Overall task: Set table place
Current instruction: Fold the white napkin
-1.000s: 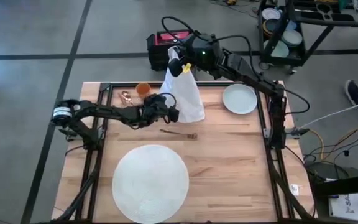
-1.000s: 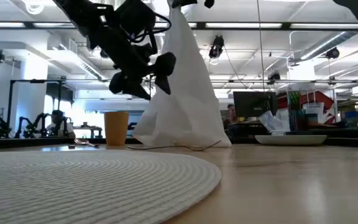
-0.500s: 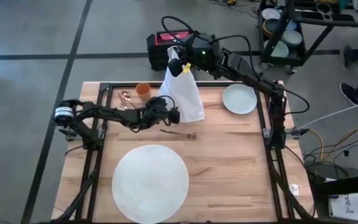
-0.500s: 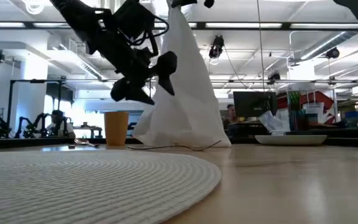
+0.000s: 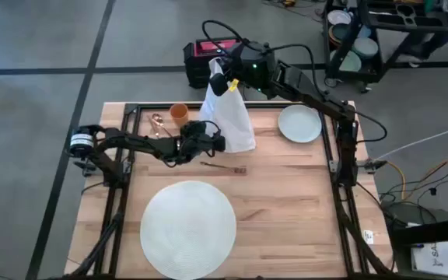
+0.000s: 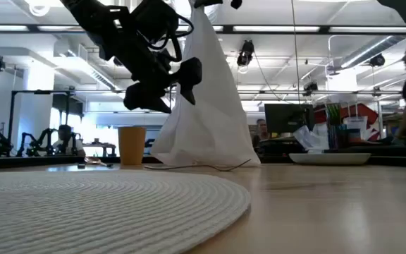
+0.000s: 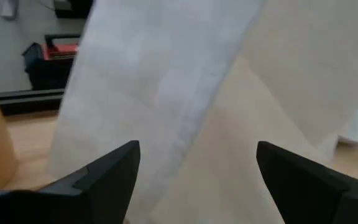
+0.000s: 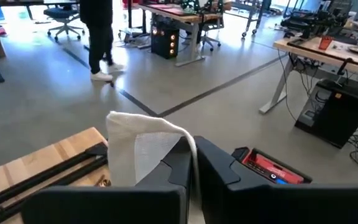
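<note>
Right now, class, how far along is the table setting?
Done: the white mat lies on the table, bare. In hand: the right gripper holds a white napkin up; the left gripper, fingers open, faces it. Left: plate, cup and utensil sit off the mat.

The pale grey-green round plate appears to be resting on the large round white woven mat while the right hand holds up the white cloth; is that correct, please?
Not quite. The pale grey-green round plate lies on the bare light-wood table at its far right, well apart from the large round white woven mat, as the high view shows. The right hand does hold up the white cloth.
</note>
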Robot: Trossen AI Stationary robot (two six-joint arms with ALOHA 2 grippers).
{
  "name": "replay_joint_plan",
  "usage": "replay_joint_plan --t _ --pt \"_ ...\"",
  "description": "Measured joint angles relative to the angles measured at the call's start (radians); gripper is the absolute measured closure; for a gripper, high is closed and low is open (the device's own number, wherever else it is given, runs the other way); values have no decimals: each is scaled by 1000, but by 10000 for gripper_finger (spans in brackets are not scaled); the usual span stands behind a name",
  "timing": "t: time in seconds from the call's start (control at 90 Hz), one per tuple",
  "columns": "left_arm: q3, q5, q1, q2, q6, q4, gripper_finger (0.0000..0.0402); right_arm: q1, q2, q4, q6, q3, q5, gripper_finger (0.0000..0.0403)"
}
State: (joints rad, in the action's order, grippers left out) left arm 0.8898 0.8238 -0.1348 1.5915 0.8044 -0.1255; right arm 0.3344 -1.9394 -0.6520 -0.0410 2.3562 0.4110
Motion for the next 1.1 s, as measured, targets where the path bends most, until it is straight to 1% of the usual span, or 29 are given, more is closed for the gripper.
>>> replay_joint_plan --t 0.244,0.367,0.6,0.7,0.933,1.056,1.1 --pt "0 48 -5 -1 16 8 92 0 0 10 -1 0 -23 403" --pt "0 83 -30 -1 14 28 92 0 -1 15 -1 0 -27 403" --pt "0 71 -86 -1 17 75 92 0 -1 15 -1 0 -29 403" --pt "0 49 -89 -1 16 77 92 0 -1 16 -1 0 -29 403" --pt "0 49 -87 -23 8 125 92 0 -2 28 5 0 -30 403" --pt "0 56 -91 -35 -34 128 94 0 -2 39 12 0 -30 403" --pt "10 61 -96 -37 -52 144 102 0 -2 40 12 0 -37 403"
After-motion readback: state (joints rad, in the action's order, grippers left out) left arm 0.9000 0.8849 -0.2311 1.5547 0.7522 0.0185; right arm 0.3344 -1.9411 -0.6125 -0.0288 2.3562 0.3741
